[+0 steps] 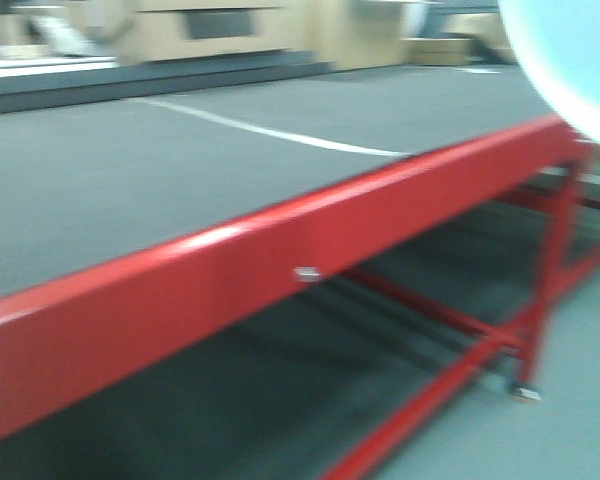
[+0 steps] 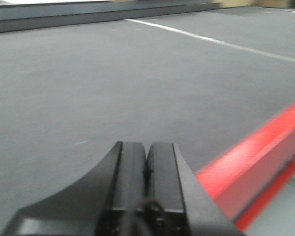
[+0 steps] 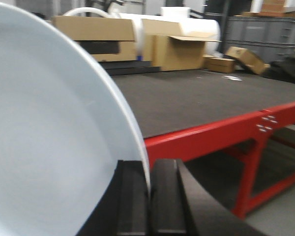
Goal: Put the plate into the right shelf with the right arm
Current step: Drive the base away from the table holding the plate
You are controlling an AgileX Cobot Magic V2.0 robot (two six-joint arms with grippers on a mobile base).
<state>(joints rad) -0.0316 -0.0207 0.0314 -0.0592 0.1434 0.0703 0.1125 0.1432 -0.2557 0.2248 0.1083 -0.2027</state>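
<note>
Three views, going through them: the front camera is blurry but shows the red-framed table (image 1: 280, 270) with its grey top running across. A slice of the white plate (image 1: 570, 60) pokes in at the top right corner, above the table's right end. Left wrist view has the left gripper (image 2: 146, 167), fingers pressed together with nothing between them, over the grey top near the red edge. In the right wrist view the right gripper (image 3: 150, 191) pinches the plate's rim. The plate stands on edge and fills the left side, with cardboard boxes (image 3: 177, 49) far beyond the table
</note>
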